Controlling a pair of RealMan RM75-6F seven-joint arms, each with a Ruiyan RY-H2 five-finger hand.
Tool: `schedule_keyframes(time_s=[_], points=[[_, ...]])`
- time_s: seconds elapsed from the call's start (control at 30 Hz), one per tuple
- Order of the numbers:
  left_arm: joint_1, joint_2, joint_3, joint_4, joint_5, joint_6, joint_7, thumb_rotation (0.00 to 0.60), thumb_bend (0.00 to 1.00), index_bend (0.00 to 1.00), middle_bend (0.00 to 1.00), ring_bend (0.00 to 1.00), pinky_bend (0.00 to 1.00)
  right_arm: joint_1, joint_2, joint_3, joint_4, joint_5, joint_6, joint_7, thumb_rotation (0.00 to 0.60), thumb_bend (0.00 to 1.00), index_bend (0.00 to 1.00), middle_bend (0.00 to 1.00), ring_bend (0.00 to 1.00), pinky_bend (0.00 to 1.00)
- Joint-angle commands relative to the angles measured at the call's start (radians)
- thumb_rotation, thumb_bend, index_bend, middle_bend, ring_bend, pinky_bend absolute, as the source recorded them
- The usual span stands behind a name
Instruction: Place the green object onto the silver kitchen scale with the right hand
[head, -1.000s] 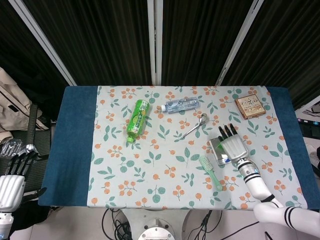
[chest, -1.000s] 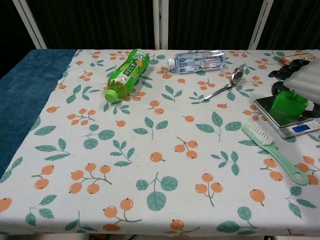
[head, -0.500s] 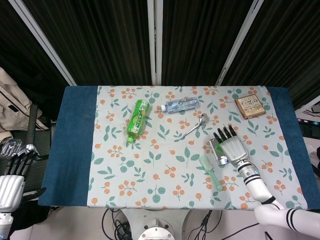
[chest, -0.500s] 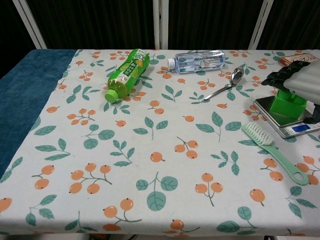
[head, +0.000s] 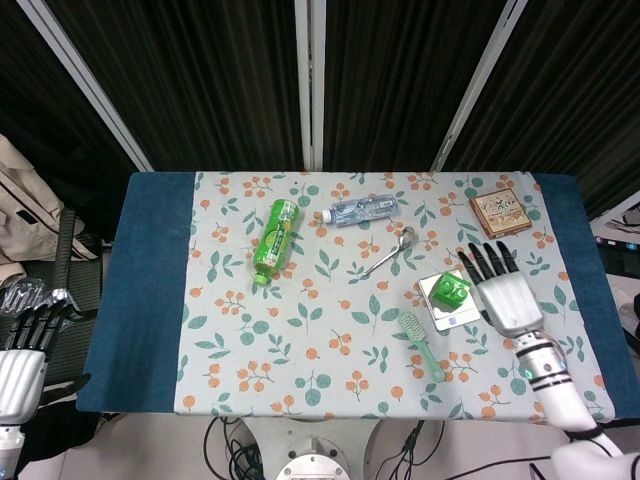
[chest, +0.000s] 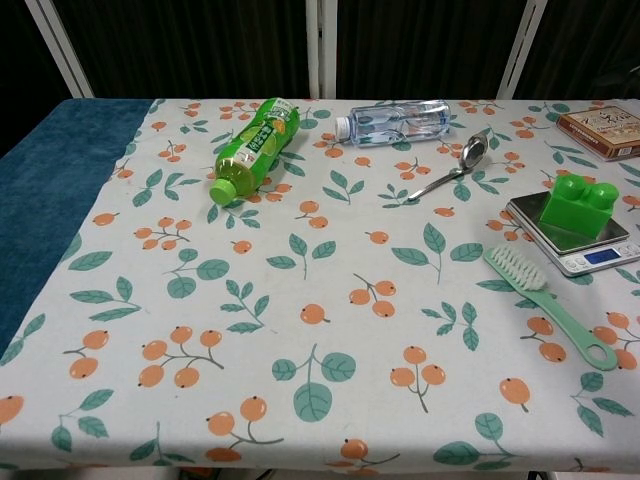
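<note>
- Since a second ago the right hand (head: 506, 294) has drawn back off the scale to its right side; it now hangs over the cloth with fingers spread and nothing in them, and the chest view no longer shows it.
- Uncovered now, the green block (chest: 578, 204) stands upright on the silver kitchen scale (chest: 571, 238), on the platform's middle, with the lit blue display in front of it.
- At the table's left edge, well off the cloth, the left hand (head: 25, 352) is seen from behind; its dark fingers are apart and hold nothing.
- A white tablecloth (head: 300, 330) printed with orange berries and green leaves covers most of the table, with blue fabric (head: 145, 280) showing on both sides.
- Just in front of the scale lies a mint-green brush (chest: 546, 305), bristles up.
- A metal spoon (chest: 450, 166) lies between the scale and a clear water bottle (chest: 394, 120) on its side.
- A green drink bottle (chest: 254, 147) lies further left, cap toward the front edge.
- A brown patterned box (head: 501, 211) sits at the far right of the cloth.
- Dark curtains with pale vertical posts close off the room behind.
</note>
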Motion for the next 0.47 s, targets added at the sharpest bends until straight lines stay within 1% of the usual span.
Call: schedule_keyframes(time_s=[0.03, 0.1, 0.2, 0.3, 0.47], points=[[-0.003, -0.002, 0.001, -0.005, 0.004, -0.004, 0.008, 0.6, 0.05, 0.03, 0.03, 0.0, 0.0, -0.206, 0.103, -0.075, 0.001, -0.181, 0.247, 0.321, 0.6, 0.03, 0.0, 0.0, 0.0, 0.0], [-0.006, -0.001, 0.002, -0.013, 0.009, -0.008, 0.019, 0.6, 0.05, 0.03, 0.03, 0.0, 0.0, -0.272, 0.08, -0.091, 0.069, -0.201, 0.315, 0.427, 0.6, 0.03, 0.0, 0.0, 0.0, 0.0], [-0.014, 0.007, 0.0, -0.029, 0.018, -0.012, 0.042, 0.6, 0.05, 0.03, 0.03, 0.0, 0.0, -0.36, 0.029, -0.101, 0.175, -0.191, 0.379, 0.526, 0.6, 0.03, 0.0, 0.0, 0.0, 0.0], [-0.023, 0.016, -0.004, -0.045, 0.024, -0.017, 0.064, 0.6, 0.05, 0.03, 0.03, 0.0, 0.0, -0.41, -0.016, -0.096, 0.254, -0.161, 0.372, 0.606, 0.6, 0.03, 0.0, 0.0, 0.0, 0.0], [-0.03, 0.02, -0.002, -0.06, 0.029, -0.028, 0.087, 0.6, 0.05, 0.03, 0.03, 0.0, 0.0, -0.43, -0.06, -0.084, 0.334, -0.154, 0.328, 0.653, 0.6, 0.04, 0.0, 0.0, 0.0, 0.0]])
